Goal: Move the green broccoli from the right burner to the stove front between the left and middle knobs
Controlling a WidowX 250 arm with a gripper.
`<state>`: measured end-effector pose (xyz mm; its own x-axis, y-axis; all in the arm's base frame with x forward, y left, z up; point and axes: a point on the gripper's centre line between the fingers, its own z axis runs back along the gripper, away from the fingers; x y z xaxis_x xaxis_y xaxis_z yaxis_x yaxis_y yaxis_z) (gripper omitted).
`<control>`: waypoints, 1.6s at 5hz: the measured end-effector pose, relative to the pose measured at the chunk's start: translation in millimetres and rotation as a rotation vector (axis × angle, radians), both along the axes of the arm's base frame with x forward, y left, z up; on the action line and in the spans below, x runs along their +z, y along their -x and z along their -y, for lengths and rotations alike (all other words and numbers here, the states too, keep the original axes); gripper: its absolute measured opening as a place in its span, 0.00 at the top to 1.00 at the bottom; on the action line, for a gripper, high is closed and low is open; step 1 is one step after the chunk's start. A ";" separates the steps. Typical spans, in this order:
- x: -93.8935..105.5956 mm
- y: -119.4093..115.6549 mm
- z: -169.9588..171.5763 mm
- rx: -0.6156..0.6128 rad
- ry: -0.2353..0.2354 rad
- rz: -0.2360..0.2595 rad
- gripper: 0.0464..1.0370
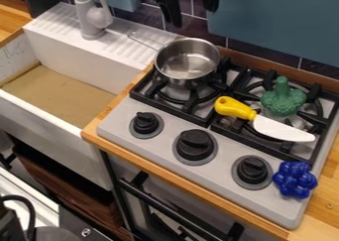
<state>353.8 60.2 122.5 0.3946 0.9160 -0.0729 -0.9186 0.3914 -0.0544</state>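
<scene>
Stove (pixel 160 141) sits at 4 o'clock of view, set in wood counter. Sink (pixel 56 127) at 9 o'clock, right against it. Black gripper (pixel 192 16) hangs at 12 o'clock, coming in from top edge. Fingers well apart, nothing between them, nothing held; exactly how far they could still spread, can't tell. Nearest to it: metal pot (pixel 189 66), at 6 o'clock from gripper, upright on back-left burner. Grate bars carry its base, so it probably sits level; wire handle points to 10 o'clock, towards sink, likely to keep it off the burners. Faucet (pixel 90 17) at 11 o'clock, on back ledge of sink. Toy knife (pixel 265 123) at 3 o'clock, lying across right-hand grate, yellow handle to 10, white blade to 4; probably steady, as it spans several bars. Green broccoli (pixel 283 98) at 1 o'clock from knife, on same grate, head down, stem up; wide head likely makes the stabler base. Blue berry cluster (pixel 295 179) at 4 o'clock, on flat stove corner just beside right knob (pixel 252 170); lumpy underside probably stops it rolling.
</scene>
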 end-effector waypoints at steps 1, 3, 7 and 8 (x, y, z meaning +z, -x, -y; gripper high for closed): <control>-12.6 3.2 0.9 0.007 0.008 -0.032 0.04; -21.5 14.6 49.1 0.055 0.028 0.062 0.04; -50.5 2.5 136.7 0.179 0.059 0.086 0.04; -64.5 -7.8 139.8 0.191 0.047 0.068 0.04</control>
<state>361.6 -79.7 57.9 0.2194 0.9709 -0.0960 -0.9695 0.2060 -0.1326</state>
